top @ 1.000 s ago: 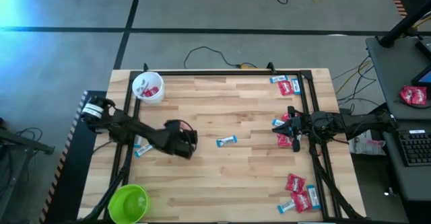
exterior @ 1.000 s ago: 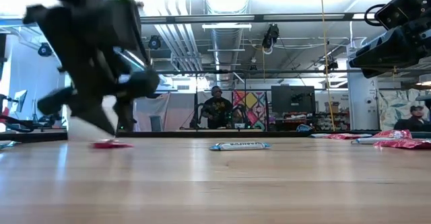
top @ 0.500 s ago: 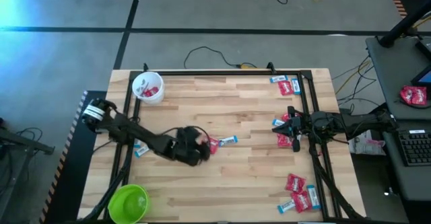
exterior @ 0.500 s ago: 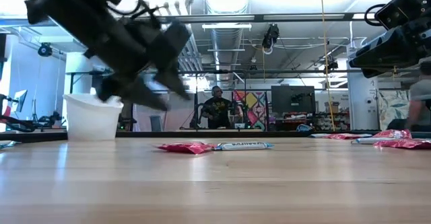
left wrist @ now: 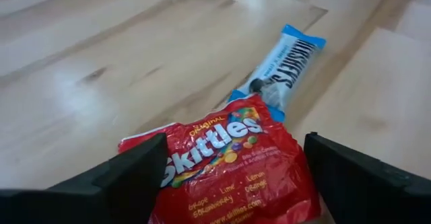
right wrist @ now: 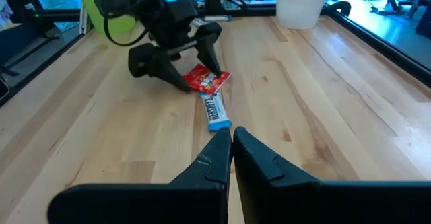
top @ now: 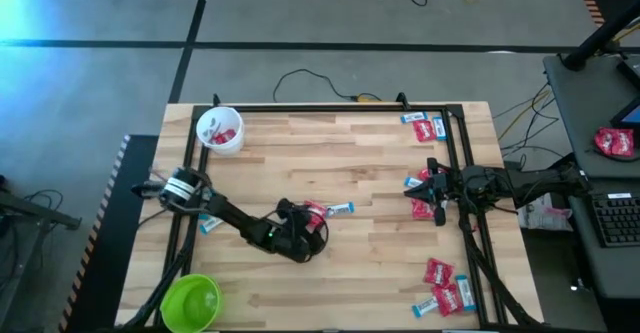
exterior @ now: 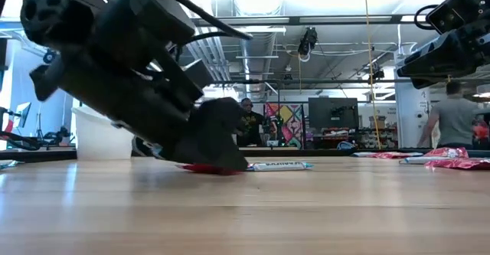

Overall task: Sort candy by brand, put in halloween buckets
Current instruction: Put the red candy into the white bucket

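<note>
From my remote station I look down on the wooden table (top: 370, 263), its butcher-block top ringed by a dark frame. My left arm reaches from the middle of the left edge toward the middle of the boards; my right arm waits over the right edge, its gripper (right wrist: 231, 138) pressed fully together and carrying nothing. The lime green bucket (top: 191, 301) sits at the table's near-left corner, well apart from the white bucket (top: 220, 130) at the far-left corner, which has red candy inside. Clusters of red and blue wrapped candy (top: 444, 289) lie along the right side, more near the far-right corner (top: 424, 125), and one blue piece (top: 210, 222) lies beside the left arm. At mid-table my left gripper (top: 310, 225) is lowered to the wood with its fingers (left wrist: 128, 173) spread wide, one on each side of a red Skittles packet (left wrist: 232, 163) that lies flat on the boards between them; I cannot tell whether either finger touches the wrapper. Just beyond the packet, touching its far edge, lies a slim light blue and white bar (left wrist: 284, 66).
</note>
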`<action>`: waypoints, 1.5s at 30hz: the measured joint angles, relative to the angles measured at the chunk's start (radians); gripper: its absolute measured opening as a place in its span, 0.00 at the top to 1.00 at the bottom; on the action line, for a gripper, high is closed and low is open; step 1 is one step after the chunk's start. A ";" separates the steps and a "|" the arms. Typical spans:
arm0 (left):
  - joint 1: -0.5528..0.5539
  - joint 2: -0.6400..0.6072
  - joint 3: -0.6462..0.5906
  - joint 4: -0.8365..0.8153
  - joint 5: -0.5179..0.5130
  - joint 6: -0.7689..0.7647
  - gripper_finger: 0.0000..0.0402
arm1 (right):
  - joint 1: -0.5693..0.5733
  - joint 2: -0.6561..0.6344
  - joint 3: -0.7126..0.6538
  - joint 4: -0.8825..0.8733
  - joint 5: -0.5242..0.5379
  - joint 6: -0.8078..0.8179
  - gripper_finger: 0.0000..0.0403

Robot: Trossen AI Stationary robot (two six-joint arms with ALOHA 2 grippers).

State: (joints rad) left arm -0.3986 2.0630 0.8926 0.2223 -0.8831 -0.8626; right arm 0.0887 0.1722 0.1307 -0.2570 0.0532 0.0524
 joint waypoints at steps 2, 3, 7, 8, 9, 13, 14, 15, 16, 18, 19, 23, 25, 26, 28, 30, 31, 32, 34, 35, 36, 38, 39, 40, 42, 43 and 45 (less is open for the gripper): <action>0.001 0.027 0.010 -0.012 -0.009 -0.017 0.18 | 0.000 0.000 0.000 0.000 0.000 0.000 0.98; 0.000 0.039 0.016 -0.024 -0.011 -0.024 0.19 | 0.000 0.000 0.000 0.000 0.000 0.000 0.98; 0.001 0.062 0.036 -0.106 -0.020 -0.068 0.22 | 0.000 0.000 0.000 0.000 0.000 0.000 0.98; 0.002 0.062 0.038 -0.124 -0.021 -0.082 0.22 | 0.000 0.000 0.000 0.000 0.000 0.000 0.98; 0.003 0.062 0.038 -0.140 -0.021 -0.096 0.22 | 0.000 0.000 0.000 0.000 0.000 0.000 0.98; 0.006 0.046 0.037 -0.160 -0.006 -0.105 0.23 | 0.000 0.000 0.000 0.000 0.000 0.000 0.98; 0.007 0.043 0.036 -0.162 -0.001 -0.105 0.23 | 0.000 0.000 0.000 0.000 0.000 0.000 0.98; 0.007 0.041 0.035 -0.162 0.002 -0.104 0.23 | 0.000 0.000 0.000 0.000 0.000 0.000 0.98; 0.007 0.039 0.035 -0.164 0.002 -0.103 0.23 | 0.000 0.000 0.000 0.000 0.000 0.000 0.98; 0.008 0.038 0.035 -0.174 0.003 -0.104 0.23 | 0.000 0.000 0.000 0.000 0.000 0.000 0.98; 0.009 0.038 0.035 -0.182 0.004 -0.111 0.23 | 0.000 0.000 0.000 0.000 0.000 0.000 0.98; 0.011 0.036 0.035 -0.204 0.004 -0.132 0.23 | 0.000 0.000 0.000 0.000 0.000 0.000 0.98; 0.011 0.032 0.035 -0.207 0.009 -0.131 0.23 | 0.000 0.000 0.000 0.000 0.000 0.000 0.98; 0.012 0.028 0.035 -0.212 0.016 -0.129 0.23 | 0.000 0.000 0.000 0.000 0.000 0.000 0.98; 0.015 0.019 0.035 -0.223 0.028 -0.126 0.23 | 0.000 0.000 0.000 0.000 0.000 0.000 0.98; 0.018 0.005 0.035 -0.251 0.043 -0.126 0.23 | 0.000 0.000 0.000 0.000 0.000 0.000 0.98; 0.019 -0.006 0.035 -0.270 0.050 -0.126 0.23 | 0.000 0.000 0.000 0.000 0.000 0.000 0.98; 0.022 -0.017 0.035 -0.292 0.061 -0.125 0.24 | 0.000 0.000 0.000 0.000 0.000 0.000 0.98; 0.025 -0.040 0.033 -0.326 0.084 -0.121 0.27 | 0.000 0.000 0.000 0.000 0.000 0.000 0.98; 0.026 -0.051 0.032 -0.340 0.090 -0.116 0.30 | 0.000 0.001 0.000 0.000 0.000 0.000 0.98; 0.026 -0.062 0.031 -0.352 0.092 -0.108 0.34 | 0.000 0.001 0.000 0.000 0.000 0.000 0.98; 0.026 -0.080 0.029 -0.364 0.098 -0.084 0.43 | 0.000 0.001 0.000 0.000 0.000 0.000 0.98; 0.026 -0.086 0.029 -0.369 0.103 -0.075 0.48 | 0.000 0.001 0.000 0.000 0.000 0.000 0.98; 0.026 -0.091 0.028 -0.375 0.106 -0.070 0.54 | 0.000 0.001 0.000 0.000 0.000 0.000 0.98; 0.025 -0.097 0.027 -0.388 0.105 -0.067 0.65 | 0.000 0.001 0.000 0.000 0.000 0.000 0.98; 0.025 -0.097 0.027 -0.392 0.103 -0.067 0.71 | 0.000 0.001 0.000 0.000 0.000 0.000 0.98; 0.026 -0.101 0.026 -0.399 0.100 -0.076 0.81 | 0.000 0.001 0.000 0.000 0.000 0.000 0.98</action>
State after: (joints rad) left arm -0.3729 1.9620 0.9184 -0.1764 -0.7836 -0.9385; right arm 0.0889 0.1730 0.1307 -0.2571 0.0536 0.0525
